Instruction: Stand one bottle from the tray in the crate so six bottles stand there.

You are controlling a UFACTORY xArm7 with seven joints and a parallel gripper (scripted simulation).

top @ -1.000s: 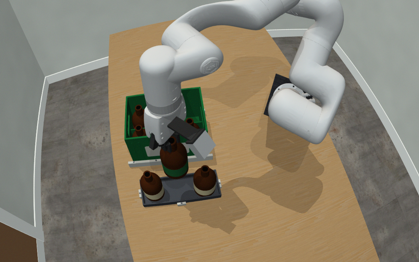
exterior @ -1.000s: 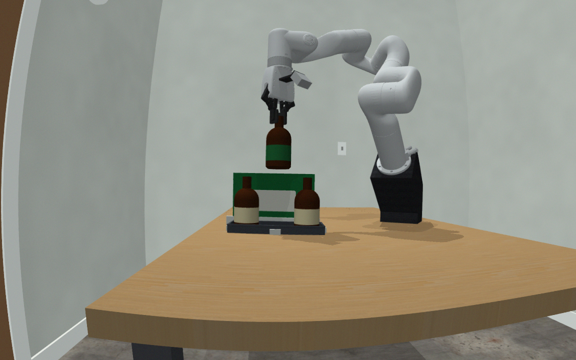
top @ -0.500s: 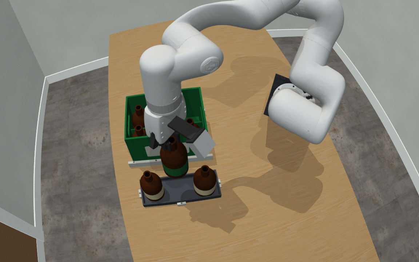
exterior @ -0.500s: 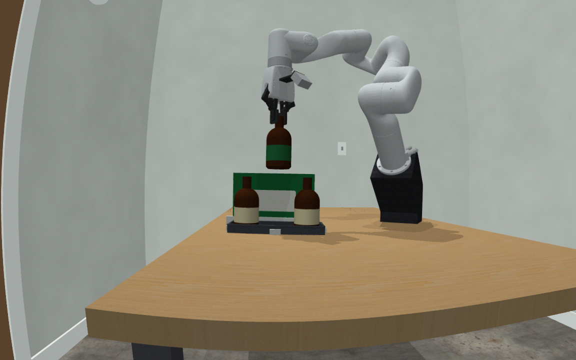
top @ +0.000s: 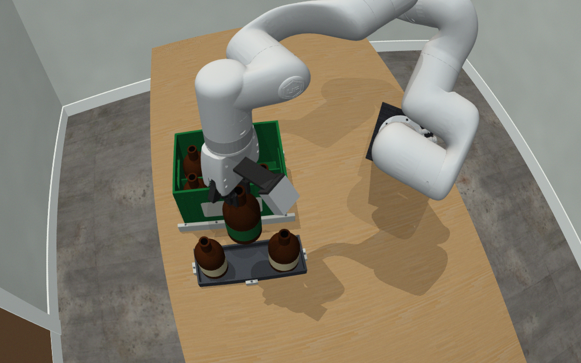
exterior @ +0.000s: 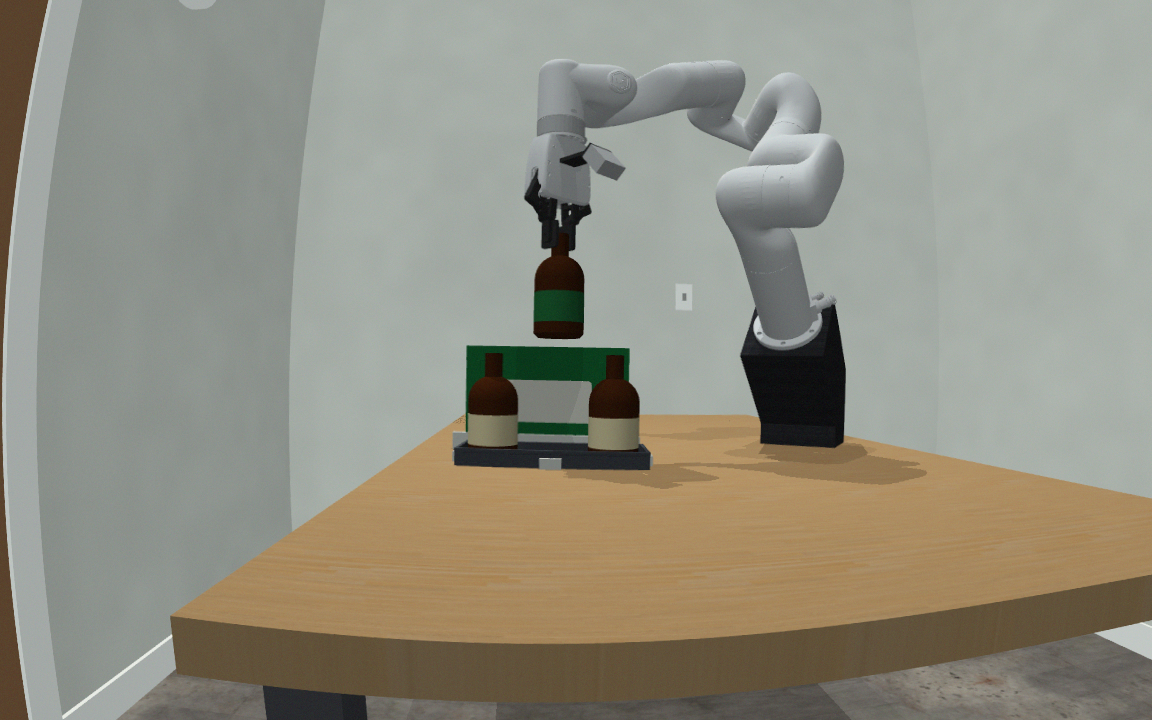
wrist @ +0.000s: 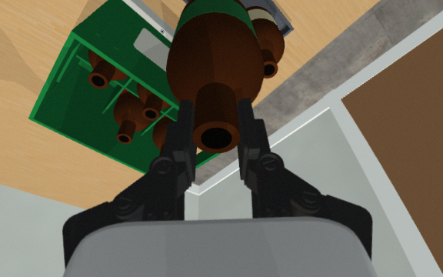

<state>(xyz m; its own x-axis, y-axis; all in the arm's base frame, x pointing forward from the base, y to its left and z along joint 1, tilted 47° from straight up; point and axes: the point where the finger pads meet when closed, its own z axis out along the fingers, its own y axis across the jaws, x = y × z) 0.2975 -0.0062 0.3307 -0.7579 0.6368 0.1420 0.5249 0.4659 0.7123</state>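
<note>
Green-banded bottle (exterior: 558, 295) upright, neck up in claw (exterior: 559, 234).

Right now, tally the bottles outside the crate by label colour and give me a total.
Green label: 1, the bottle held by its neck in the claw, above the crate.
Cream label: 2, the left bottle and the right bottle, upright on the tray.
Total: 3.

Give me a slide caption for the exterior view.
Gripper holds the green-labelled bottle by its neck above the green crate.
</note>
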